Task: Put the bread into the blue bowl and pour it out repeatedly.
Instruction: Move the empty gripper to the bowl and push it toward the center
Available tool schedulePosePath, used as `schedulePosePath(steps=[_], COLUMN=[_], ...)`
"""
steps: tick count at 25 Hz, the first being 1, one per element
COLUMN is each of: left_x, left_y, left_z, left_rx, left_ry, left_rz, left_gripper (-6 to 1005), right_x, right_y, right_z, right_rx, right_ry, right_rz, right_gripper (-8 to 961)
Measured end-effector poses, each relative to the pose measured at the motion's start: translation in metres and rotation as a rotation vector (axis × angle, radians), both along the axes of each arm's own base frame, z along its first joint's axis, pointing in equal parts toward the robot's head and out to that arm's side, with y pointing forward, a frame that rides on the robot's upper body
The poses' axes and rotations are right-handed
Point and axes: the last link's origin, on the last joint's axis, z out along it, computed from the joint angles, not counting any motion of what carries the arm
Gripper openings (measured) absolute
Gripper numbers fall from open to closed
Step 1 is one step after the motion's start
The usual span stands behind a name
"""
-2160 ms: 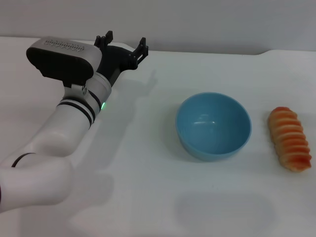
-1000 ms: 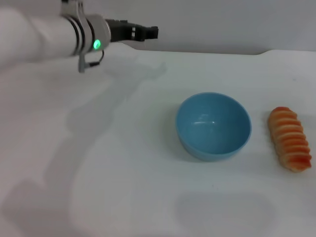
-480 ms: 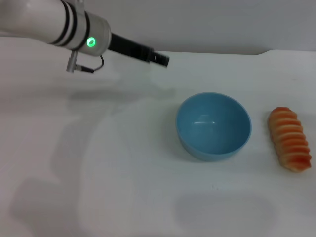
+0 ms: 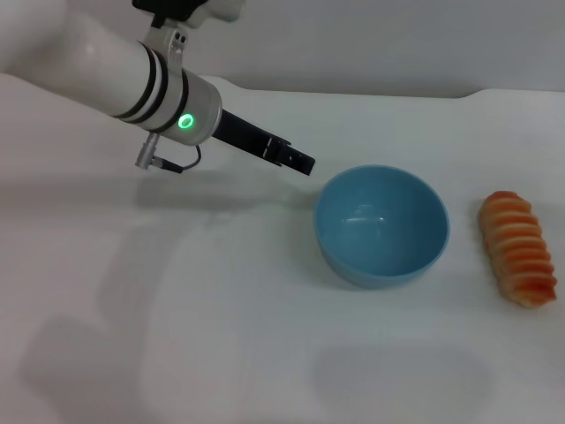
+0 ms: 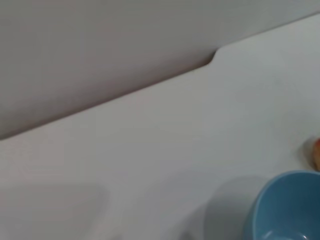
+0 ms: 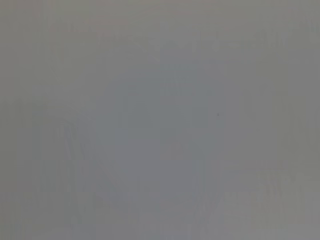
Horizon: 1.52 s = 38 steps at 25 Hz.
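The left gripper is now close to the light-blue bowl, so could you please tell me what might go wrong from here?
1. The left gripper is angled down just beside the rim of the glossy light-blue bowl; a little more travel could nudge the bowl or tip it.
2. The ridged orange-and-cream bread lies on the white table on the bowl's far side, so reaching it with this arm means crossing over the bowl, which it might knock.
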Motion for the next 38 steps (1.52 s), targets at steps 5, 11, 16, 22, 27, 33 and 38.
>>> schedulePosePath(steps=[5,11,16,22,27,33,38], left_x=[0.006,0.001,-0.003,-0.001,-0.002,-0.008,-0.015], left_y=[-0.007,-0.013,-0.015,-0.016,-0.015,-0.015,-0.015], left_z=[-0.007,-0.019,-0.030,-0.041,-0.047,-0.056,-0.062], left_rx=[-0.049,-0.089,-0.076,-0.095,-0.092,-0.075,-0.067], left_ry=[-0.067,-0.093,-0.094,-0.100,-0.097,-0.067,-0.054], left_rz=[0.012,0.050,0.052,0.056,0.054,0.054,0.071], left_gripper=[865,865,866,866,866,865,865], right_x=[0.002,0.002,0.002,0.004,0.005,0.005,0.006], right_y=[-0.002,-0.002,-0.001,0.000,0.001,0.000,0.000], right_z=[-0.001,-0.001,0.000,-0.001,-0.001,-0.001,-0.001], right_rx=[-0.003,-0.004,-0.003,-0.011,-0.016,-0.016,-0.016], right_ry=[0.002,0.003,0.001,-0.002,-0.006,-0.006,-0.008], right_rz=[-0.008,-0.013,-0.013,-0.023,-0.030,-0.032,-0.034], right_gripper=[785,784,784,784,784,784,784])
